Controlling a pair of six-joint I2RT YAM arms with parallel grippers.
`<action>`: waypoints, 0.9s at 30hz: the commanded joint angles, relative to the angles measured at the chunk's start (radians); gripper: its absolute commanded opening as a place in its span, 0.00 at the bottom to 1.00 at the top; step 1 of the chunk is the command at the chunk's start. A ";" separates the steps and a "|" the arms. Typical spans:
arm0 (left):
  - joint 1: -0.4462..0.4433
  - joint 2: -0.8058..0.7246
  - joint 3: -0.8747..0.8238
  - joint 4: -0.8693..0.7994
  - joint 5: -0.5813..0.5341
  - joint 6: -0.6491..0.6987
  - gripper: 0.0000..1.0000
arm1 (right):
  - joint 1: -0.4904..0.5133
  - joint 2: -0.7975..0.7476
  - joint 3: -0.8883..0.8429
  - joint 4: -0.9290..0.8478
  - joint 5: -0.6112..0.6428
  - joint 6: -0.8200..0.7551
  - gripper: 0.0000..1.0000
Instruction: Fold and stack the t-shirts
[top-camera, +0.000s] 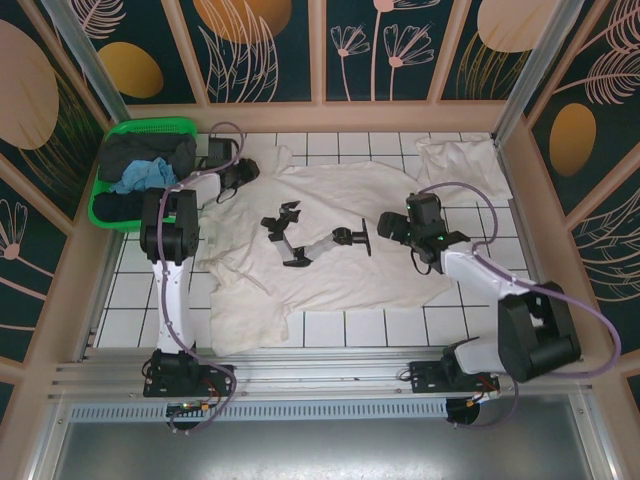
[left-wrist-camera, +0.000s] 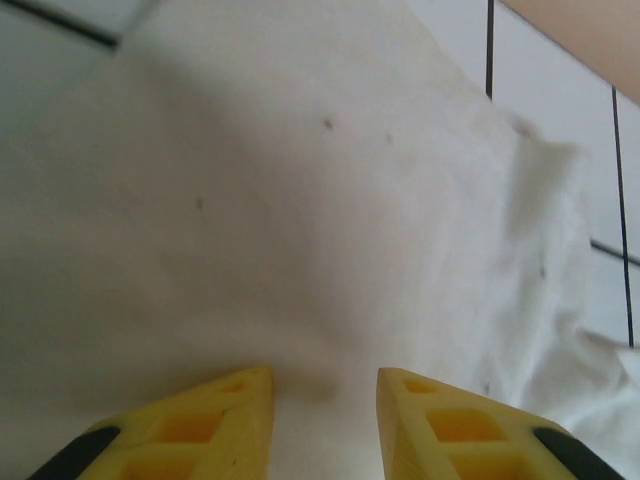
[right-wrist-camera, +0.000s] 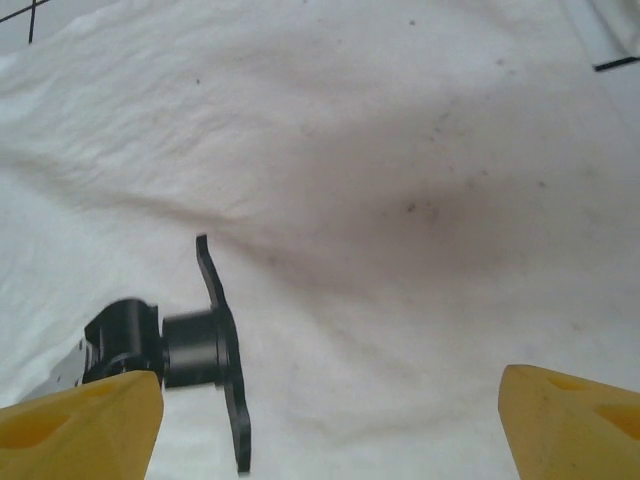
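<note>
A white t-shirt lies spread and wrinkled across the middle of the tiled table. A second white t-shirt is crumpled at the back right corner. My left gripper is at the spread shirt's back left edge. In the left wrist view its yellow fingertips stand a little apart just above the white cloth, holding nothing. My right gripper hovers over the shirt's right half. In the right wrist view that gripper is wide open over the cloth.
A black and grey robot arm is printed on the spread shirt between the grippers, its flat end beside my right gripper's left finger. A green basket at the back left holds dark garments and a light blue cloth. Wooden walls ring the table.
</note>
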 joint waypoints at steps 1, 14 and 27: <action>0.023 0.094 0.129 -0.051 0.019 -0.018 0.33 | -0.027 -0.088 -0.047 -0.179 0.037 0.125 0.89; 0.025 0.290 0.602 -0.171 0.114 0.005 0.30 | -0.059 -0.383 -0.216 -0.372 0.067 0.391 0.89; -0.018 0.311 0.473 -0.041 0.121 -0.098 0.38 | -0.126 -0.302 -0.271 -0.274 0.024 0.375 0.89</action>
